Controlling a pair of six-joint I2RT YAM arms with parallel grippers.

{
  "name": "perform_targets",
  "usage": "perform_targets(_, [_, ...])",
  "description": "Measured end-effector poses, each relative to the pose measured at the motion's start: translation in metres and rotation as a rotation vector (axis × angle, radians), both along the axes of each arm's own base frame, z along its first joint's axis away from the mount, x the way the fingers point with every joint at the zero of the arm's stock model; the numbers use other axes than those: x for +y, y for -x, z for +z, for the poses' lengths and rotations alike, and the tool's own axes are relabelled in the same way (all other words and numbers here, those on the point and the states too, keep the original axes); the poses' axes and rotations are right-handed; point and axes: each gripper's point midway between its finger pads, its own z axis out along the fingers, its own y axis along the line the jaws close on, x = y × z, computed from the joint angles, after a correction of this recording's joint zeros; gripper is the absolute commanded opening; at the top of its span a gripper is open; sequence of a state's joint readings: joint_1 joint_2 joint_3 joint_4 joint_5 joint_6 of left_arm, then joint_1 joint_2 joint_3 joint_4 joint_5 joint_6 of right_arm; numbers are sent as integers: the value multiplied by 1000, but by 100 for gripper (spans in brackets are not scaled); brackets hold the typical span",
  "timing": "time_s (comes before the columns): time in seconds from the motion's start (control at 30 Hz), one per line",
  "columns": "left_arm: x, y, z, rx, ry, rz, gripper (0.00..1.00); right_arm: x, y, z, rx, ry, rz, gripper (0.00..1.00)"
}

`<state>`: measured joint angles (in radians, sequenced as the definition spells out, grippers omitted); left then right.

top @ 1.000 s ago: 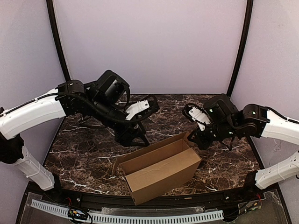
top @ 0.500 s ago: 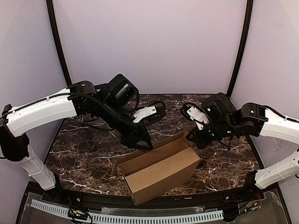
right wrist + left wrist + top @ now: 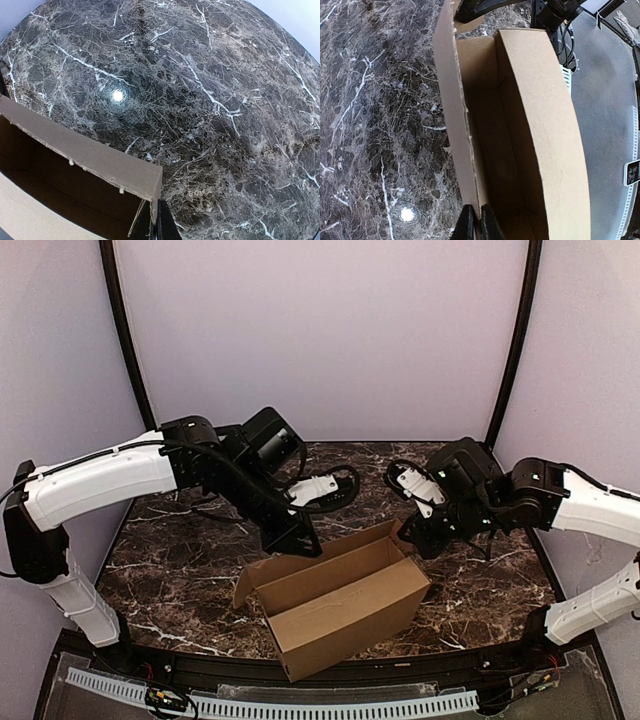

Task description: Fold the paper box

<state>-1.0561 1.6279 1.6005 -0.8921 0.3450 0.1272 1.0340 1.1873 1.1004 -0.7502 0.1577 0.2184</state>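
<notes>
Pinching the paper box by its back wall: left hand near the middle, right hand at the right end.

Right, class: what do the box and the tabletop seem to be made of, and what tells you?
The paper box: brown cardboard, matte and unprinted; its upper edges look rough and fibrous. The table: dark, glossy marble-look stone with white veins, mirroring a lamp; possibly only a printed laminate.
</notes>
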Motion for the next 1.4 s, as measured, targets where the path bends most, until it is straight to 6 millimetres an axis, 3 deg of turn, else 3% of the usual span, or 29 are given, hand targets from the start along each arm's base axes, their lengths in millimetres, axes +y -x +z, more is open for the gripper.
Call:
perform_targets(0.07, [2, -4, -1, -17, -11, 14, 1, -1, 1, -1, 4, 5, 0, 9])
perform_targets(0.27, [2, -5, -5, -20, -27, 19, 1, 4, 1, 4, -7, -19, 10, 53])
perform_targets(0.4, [2, -5, -6, -20, -28, 15, 1, 4, 3, 14, -17, -55, 12, 65])
perform_targets(0.6, [2, -5, -6, -24, -30, 18, 1, -9, 15, 47, -55, -156, 27, 69])
perform_targets(0.7, [2, -6, -6, -28, -33, 22, 1, -21, 28, 68, -67, -231, 47, 62])
perform_targets(0.87, [2, -7, -6, -31, -35, 24, 1, -26, 65, 85, -4, -364, 166, 33])
perform_targets(0.97, [2, -7, -6, -31, -35, 25, 1, -17, 90, 72, 93, -384, 277, 15])
perform_targets(1.13, [2, -7, -7, -30, -35, 26, 1, -2, 136, 33, 302, -338, 441, 1])
perform_targets(1.3, [2, -7, -7, -29, -35, 28, 1, 5, 177, 11, 425, -284, 580, 0])
perform_targets(1.4, [2, -7, -7, -27, -35, 31, 1, 9, 191, 2, 457, -252, 628, 0])
